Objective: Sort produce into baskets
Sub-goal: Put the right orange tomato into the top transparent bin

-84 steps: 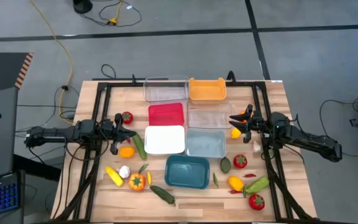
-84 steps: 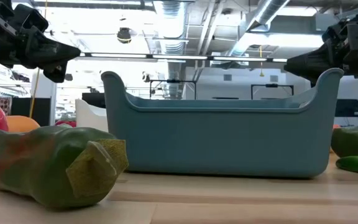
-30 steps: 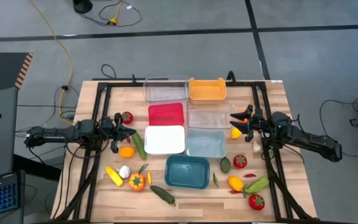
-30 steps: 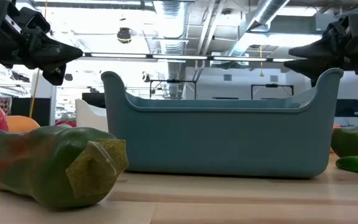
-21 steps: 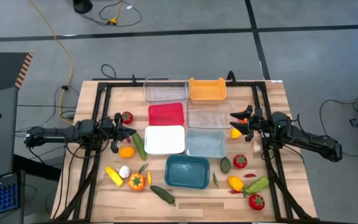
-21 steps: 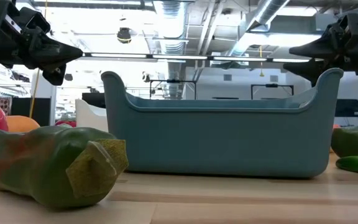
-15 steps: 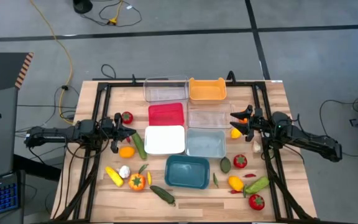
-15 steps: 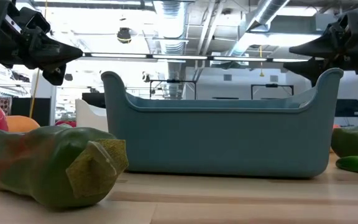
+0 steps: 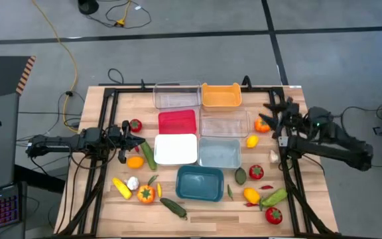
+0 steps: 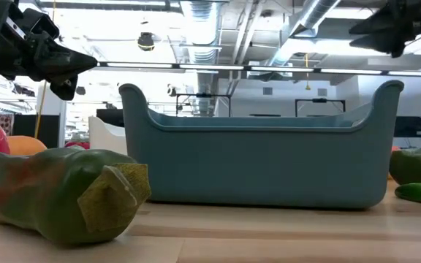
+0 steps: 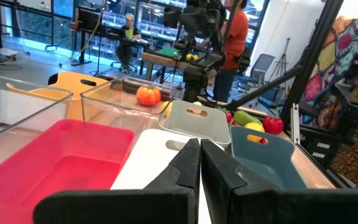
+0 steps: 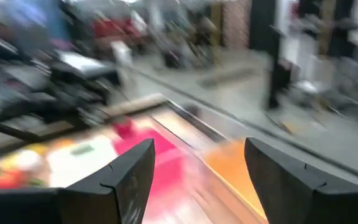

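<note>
Right gripper [image 9: 275, 113] hangs above the table's far right part, its two dark fingers [image 12: 120, 177] spread apart with nothing between them; we see an orange-red toy tomato [image 9: 262, 125] on the wood just beside it, next to the nearer clear plastic tray [image 9: 224, 123]. Our left gripper [image 9: 134, 138] waits over the left side with its fingers [image 11: 188, 163] pressed together and empty, near a red toy tomato [image 9: 135, 125] and an orange toy fruit [image 9: 135, 161].

On the light wooden table [image 9: 98, 106] we count the trays in the middle, none holding any produce: the teal plastic tray [image 9: 199, 182] nearest the front, the white plastic tray [image 9: 176, 149] and pale grey-blue plastic tray [image 9: 219, 153] behind it, then the red plastic tray [image 9: 177, 122], with the farther clear plastic tray [image 9: 176, 95] and the orange plastic tray [image 9: 221, 95] at the far edge.

Loose produce lies on both sides. A green toy cucumber [image 9: 149, 157] rests beside the white tray; a yellow toy corn cob [image 9: 121, 188] and white toy garlic [image 9: 132, 183] lie at the front left. At the front right sit two red tomatoes [image 9: 256, 172] and a yellow toy fruit [image 9: 251, 194].
</note>
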Controlling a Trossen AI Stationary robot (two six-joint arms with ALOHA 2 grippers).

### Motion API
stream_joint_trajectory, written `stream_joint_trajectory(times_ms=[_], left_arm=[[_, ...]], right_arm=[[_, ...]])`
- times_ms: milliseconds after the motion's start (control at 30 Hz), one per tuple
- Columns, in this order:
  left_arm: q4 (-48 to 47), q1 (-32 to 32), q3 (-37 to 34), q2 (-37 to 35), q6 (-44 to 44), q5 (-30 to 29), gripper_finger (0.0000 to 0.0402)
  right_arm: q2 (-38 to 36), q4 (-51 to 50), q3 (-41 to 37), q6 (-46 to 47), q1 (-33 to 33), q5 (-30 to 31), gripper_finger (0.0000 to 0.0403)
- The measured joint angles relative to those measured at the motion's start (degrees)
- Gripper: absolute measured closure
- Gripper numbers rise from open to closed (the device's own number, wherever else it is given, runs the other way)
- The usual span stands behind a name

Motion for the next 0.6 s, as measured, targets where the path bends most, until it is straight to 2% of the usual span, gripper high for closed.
stream_joint_trajectory(times_ms=[100,233,433,600], left_arm=[[0.0,0.0,0.0,0.0,0.0,0.0,0.0401],[0.0,0.0,0.0,0.0,0.0,0.0,0.0401],[0.0,0.0,0.0,0.0,0.0,0.0,0.0401],[0.0,0.0,0.0,0.0,0.0,0.0,0.0401]], right_arm=[[6.5,-11.1,7.5,0.4,-0.1,5.4,0.0126],[16.2,-24.8,16.7,7.0,-1.8,10.1,0.0126],[28.8,-41.0,26.7,7.7,-5.9,7.8,0.0126],[37.9,-53.1,31.2,7.2,-10.1,6.1,0.0126]])
